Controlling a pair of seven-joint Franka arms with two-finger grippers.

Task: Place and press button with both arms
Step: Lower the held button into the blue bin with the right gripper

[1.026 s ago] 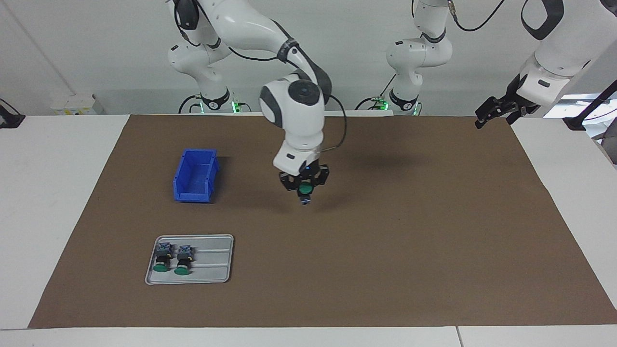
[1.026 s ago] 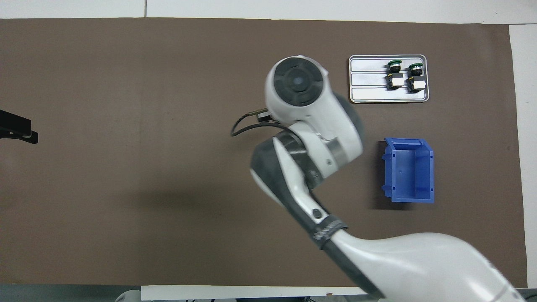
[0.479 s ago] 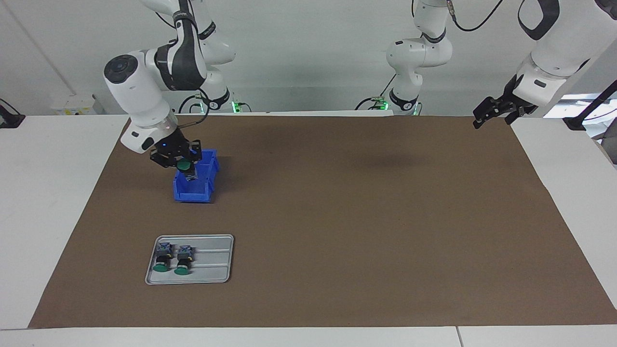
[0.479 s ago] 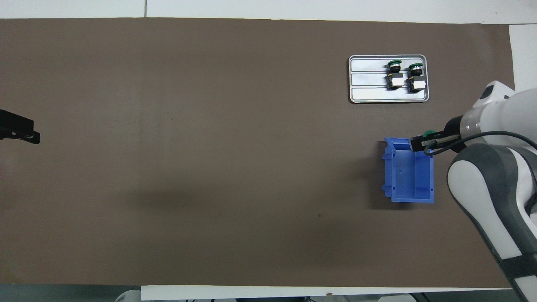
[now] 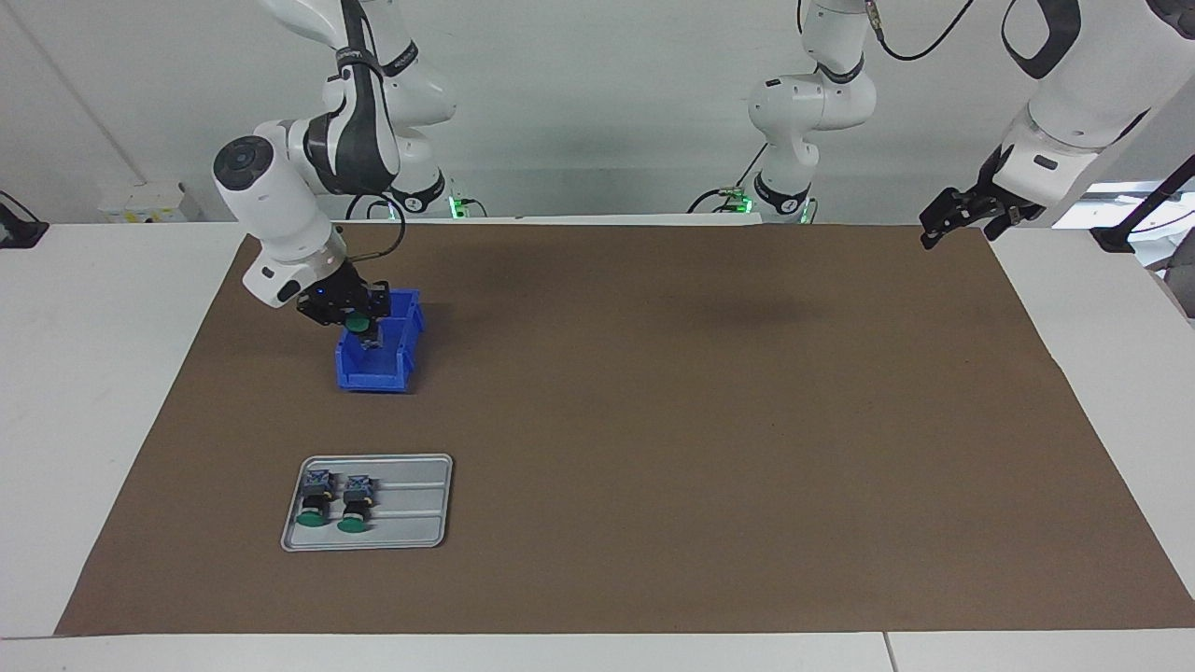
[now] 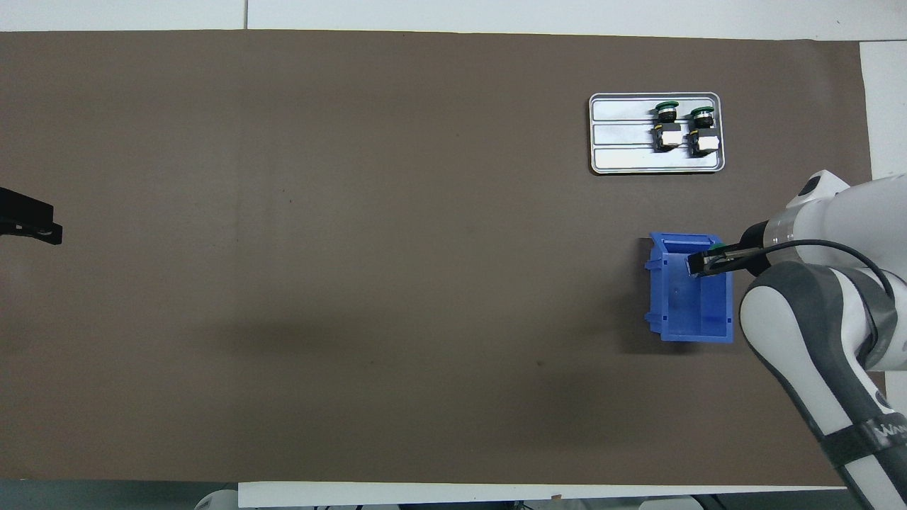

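Facing view shows a white table (image 5: 112, 373) covered across most of its top by a brown mat (image 5: 700, 420), with a plain pale wall (image 5: 607, 93) along the upper edge of the frame and both arm bases standing there.

In the left part of the frame, the right gripper (image 5: 359, 329) hangs over the open top of a blue bin (image 5: 373, 369), its fingertips pinching the button (image 5: 356, 323). This button has a round flat green cap facing the camera, with a dark body and a blue-grey block hanging below it into the bin's mouth; whether it touches the bin cannot be told. In the overhead view the same button (image 6: 717, 248) shows only as a sliver of green at the gripper's tip (image 6: 698, 263), at the right of the frame over the bin (image 6: 669, 312).

At lower left of the facing view, a silver tray (image 5: 411, 509) holds two more green-capped buttons (image 5: 333, 501) lying side by side at one end.

At upper right, the left gripper (image 5: 936, 227) waits with its fingers spread high over the middle of the mat's side.
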